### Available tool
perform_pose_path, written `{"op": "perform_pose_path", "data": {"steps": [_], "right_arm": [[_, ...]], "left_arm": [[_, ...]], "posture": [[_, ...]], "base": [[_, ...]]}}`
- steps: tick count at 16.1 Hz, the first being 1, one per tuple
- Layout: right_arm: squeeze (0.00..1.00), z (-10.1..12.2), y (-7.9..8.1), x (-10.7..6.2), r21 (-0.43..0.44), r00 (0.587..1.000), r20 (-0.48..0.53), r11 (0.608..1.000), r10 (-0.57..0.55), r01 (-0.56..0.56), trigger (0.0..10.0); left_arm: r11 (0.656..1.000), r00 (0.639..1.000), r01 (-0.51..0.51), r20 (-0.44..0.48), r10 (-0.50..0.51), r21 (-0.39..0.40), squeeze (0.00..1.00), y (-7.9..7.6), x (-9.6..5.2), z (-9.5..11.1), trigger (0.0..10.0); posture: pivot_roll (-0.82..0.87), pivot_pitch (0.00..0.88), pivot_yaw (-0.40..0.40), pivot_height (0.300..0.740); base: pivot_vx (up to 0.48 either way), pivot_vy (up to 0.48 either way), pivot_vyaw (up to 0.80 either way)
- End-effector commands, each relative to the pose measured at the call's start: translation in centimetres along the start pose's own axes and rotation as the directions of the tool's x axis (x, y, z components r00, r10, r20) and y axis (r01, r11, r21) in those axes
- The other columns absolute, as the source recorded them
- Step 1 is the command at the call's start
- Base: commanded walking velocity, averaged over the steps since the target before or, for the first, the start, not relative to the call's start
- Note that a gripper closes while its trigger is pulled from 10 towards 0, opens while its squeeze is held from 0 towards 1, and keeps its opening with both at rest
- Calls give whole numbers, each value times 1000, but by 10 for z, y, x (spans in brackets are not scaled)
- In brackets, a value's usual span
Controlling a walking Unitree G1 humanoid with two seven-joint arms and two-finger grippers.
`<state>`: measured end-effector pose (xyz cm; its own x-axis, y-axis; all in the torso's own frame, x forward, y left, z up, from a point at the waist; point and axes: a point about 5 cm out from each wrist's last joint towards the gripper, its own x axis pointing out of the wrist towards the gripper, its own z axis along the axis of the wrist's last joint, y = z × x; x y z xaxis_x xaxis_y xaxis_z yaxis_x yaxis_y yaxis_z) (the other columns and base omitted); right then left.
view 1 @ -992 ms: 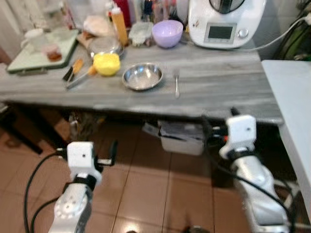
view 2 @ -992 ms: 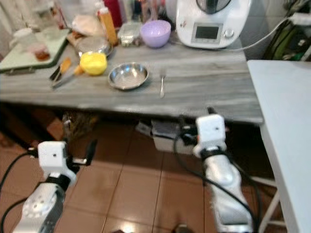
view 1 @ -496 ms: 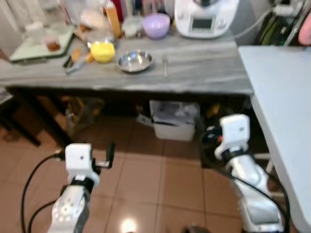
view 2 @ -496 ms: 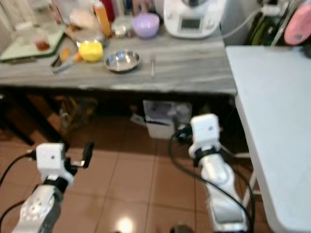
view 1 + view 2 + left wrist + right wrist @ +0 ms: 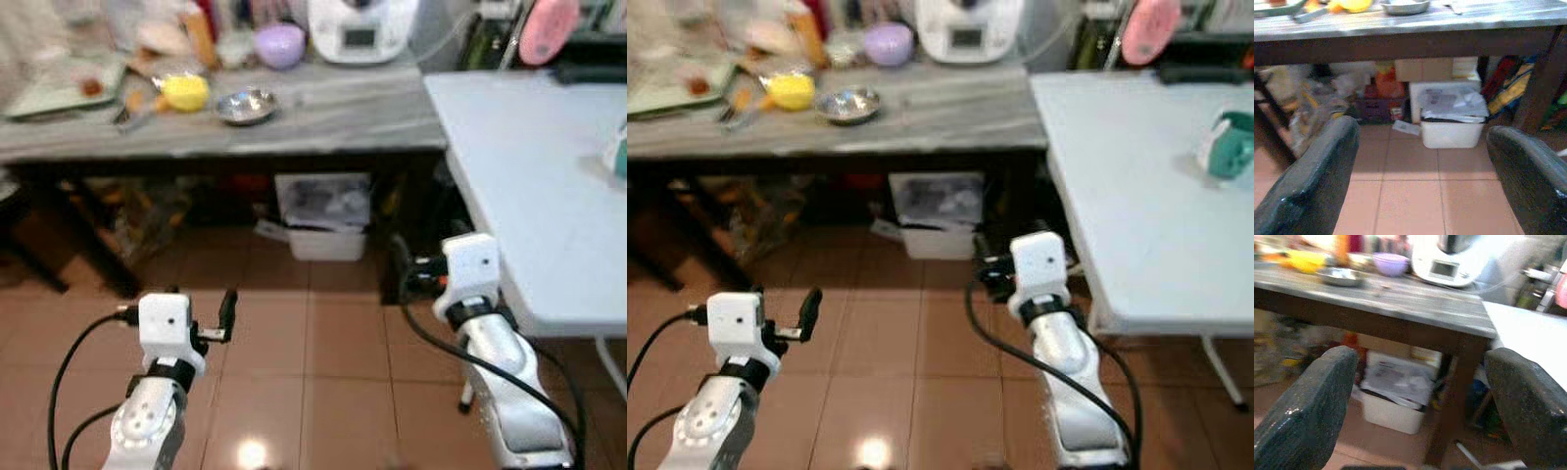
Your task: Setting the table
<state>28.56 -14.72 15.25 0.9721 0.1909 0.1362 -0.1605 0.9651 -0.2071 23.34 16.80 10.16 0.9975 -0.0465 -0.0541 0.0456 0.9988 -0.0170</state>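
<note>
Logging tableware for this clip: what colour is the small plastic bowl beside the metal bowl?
Yellow plastic bowl, clearest in the left eye view.

You cannot make out much at the far end of the counter (image 5: 323, 106): the things behind the yellow bowl (image 5: 185, 92) and steel bowl (image 5: 245, 105) blur into pale and orange shapes, and the picture's top edge cuts them. The white appliance (image 5: 361, 26) loses its top to that edge too. A small utensil beside the steel bowl is too faint for you to name. On the white table (image 5: 1136, 186), the teal object (image 5: 1227, 147) is cut by the right edge, and the pink thing (image 5: 547, 27) behind the table is partly cropped. Under the counter, the clutter around the white bin (image 5: 1452, 120) is too shadowed to sort.
</note>
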Motion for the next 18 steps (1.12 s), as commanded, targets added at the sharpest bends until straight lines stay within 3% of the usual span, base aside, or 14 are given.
{"op": "perform_pose_path", "data": {"steps": [1, 15, 18], "right_arm": [[0, 4, 0, 1, -15, 1000, 17, 1000, 15, -15, 10000], [0, 13, 12, 21, -73, 995, 75, 995, 73, -67, 10000], [0, 7, 22, 14, -29, 989, 75, 991, 130, -128, 10000]], "left_arm": [[1000, 1000, -5, -11, 5, -4, 0, 1, -2, -4, 10000], [999, 999, -11, 32, 12, -42, 0, -15, 9, -4, 10000], [999, 999, -33, 40, 34, -26, 0, -9, 14, -8, 10000]], "posture": [[-162, 119, 97, 740], [-145, 88, 32, 740], [-146, 74, 41, 740]], "base": [[0, 0, 0], [0, 0, 0], [0, 0, 0]]}}
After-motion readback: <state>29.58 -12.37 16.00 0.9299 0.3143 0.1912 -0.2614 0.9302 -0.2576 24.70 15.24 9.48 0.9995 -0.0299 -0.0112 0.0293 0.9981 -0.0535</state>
